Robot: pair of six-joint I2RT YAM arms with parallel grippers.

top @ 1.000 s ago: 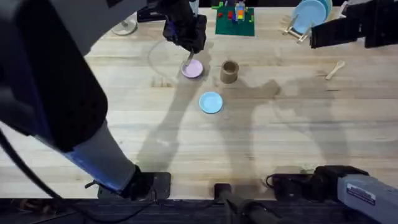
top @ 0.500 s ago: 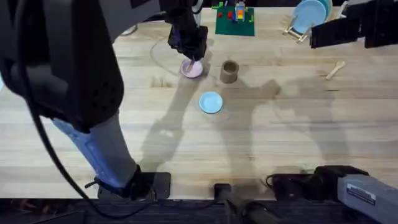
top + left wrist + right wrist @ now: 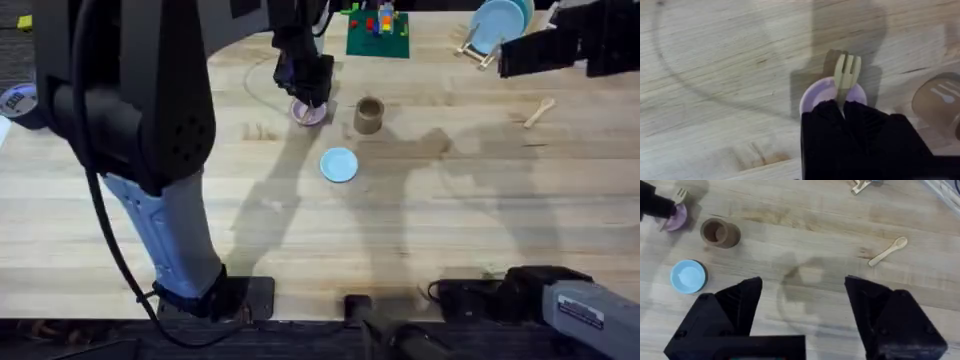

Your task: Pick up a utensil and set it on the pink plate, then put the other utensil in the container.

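In the left wrist view my left gripper [image 3: 842, 106] is shut on the handle of the wooden fork [image 3: 847, 71]. Its tines stick out past the far rim of the pink plate [image 3: 826, 92], which lies just under the fingers. From overhead, the left gripper [image 3: 305, 88] hangs over the pink plate [image 3: 309, 113], with the brown container [image 3: 369, 115] just to its right. The wooden spoon [image 3: 540, 111] lies on the table at the far right, also visible as the spoon [image 3: 888, 251]. My right gripper [image 3: 805, 305] is open and held high, above the table near the spoon.
A light blue plate [image 3: 339, 164] lies in front of the pink plate and the container. A green brick baseplate [image 3: 378, 36] and a rack with a blue dish [image 3: 497, 25] stand along the back edge. The left arm's big dark body crosses the table's left side.
The left gripper has come down over the pink plate with the fork in it. The right arm has not moved.
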